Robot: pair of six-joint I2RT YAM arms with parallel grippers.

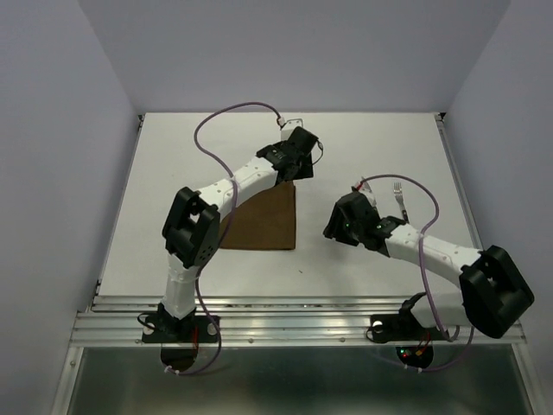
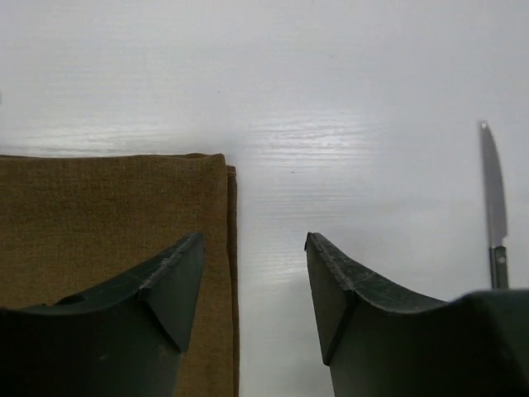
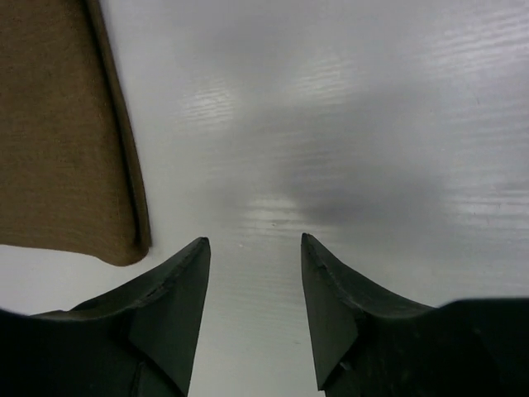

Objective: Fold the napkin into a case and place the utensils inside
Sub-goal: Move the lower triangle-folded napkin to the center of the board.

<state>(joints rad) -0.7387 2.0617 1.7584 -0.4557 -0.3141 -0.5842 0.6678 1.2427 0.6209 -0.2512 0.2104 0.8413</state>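
Brown cloth, the napkin (image 1: 268,220), lay folded flat on the white bench (image 1: 363,138), roughly mid-bench and a little to the left. Its right edge ran straight, with a second layer peeking out just past it. The left claw (image 2: 253,240) hung over the napkin's far right corner with its jaws spread wide and nothing between them. One finger sat above the cloth, the other above bare bench beside the edge; I could not tell whether it touched the cloth. The right claw (image 3: 254,240) was low over the bench just to the right of the napkin, by a rounded corner of the fold, and it too was spread and pinching nothing. The fork (image 1: 398,192) lay off to the right, tines pointing away, well apart from the napkin. The knife (image 2: 493,194) lay on bare bench to the right of the left claw, blade pointing away, clear of the cloth.
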